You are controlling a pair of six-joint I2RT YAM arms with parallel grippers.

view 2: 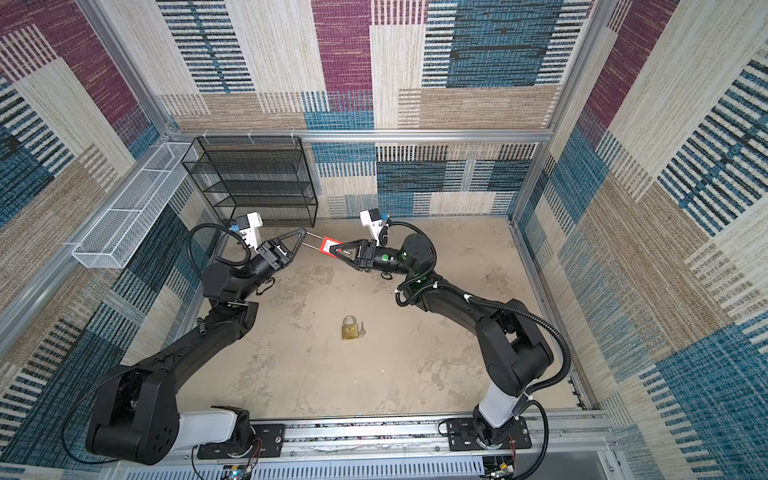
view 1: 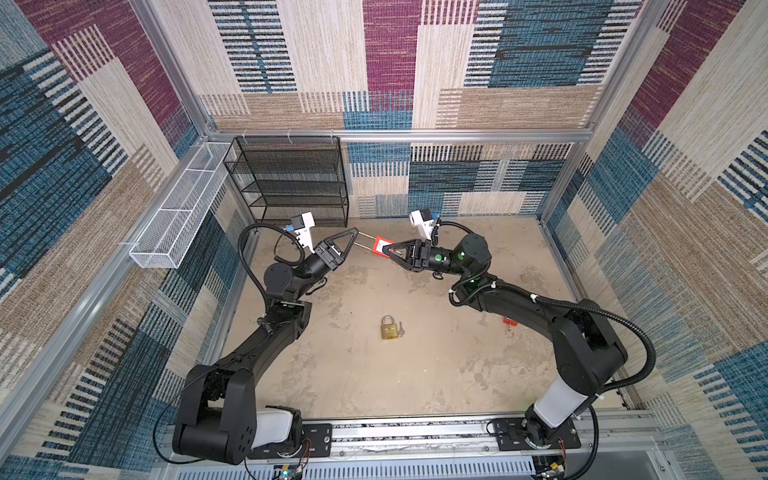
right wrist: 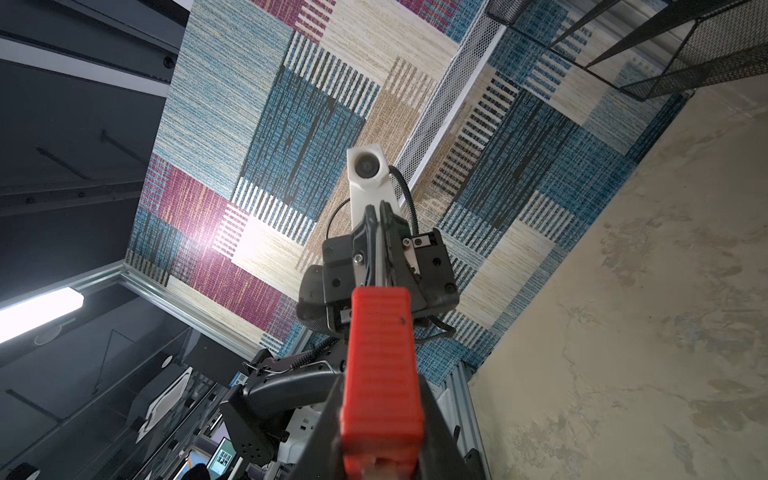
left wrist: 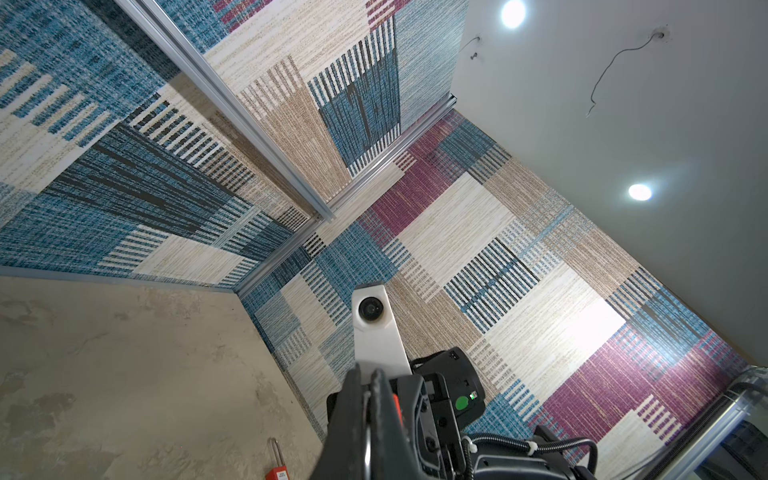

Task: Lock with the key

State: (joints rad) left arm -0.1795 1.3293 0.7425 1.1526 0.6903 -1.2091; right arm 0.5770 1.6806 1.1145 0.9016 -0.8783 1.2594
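A red padlock [view 1: 380,245] with a long silver shackle [view 1: 366,238] hangs in mid-air between both arms. My left gripper [view 1: 355,232] is shut on the far end of the shackle; in the left wrist view its fingers [left wrist: 380,411] press on the thin metal bar. My right gripper [view 1: 385,248] is shut on the padlock's ribbed red body [right wrist: 380,365], one jaw on each side. Both top views show the same hold [view 2: 327,245]. A small silver key [view 1: 400,328] lies on the floor beside a brass padlock [view 1: 388,328].
A second red padlock [left wrist: 277,463] lies on the floor near the right arm [view 1: 508,322]. A black mesh shelf [view 1: 291,178] stands at the back left, and a white mesh basket [view 1: 178,208] hangs on the left wall. Patterned walls enclose the beige floor [view 1: 374,374].
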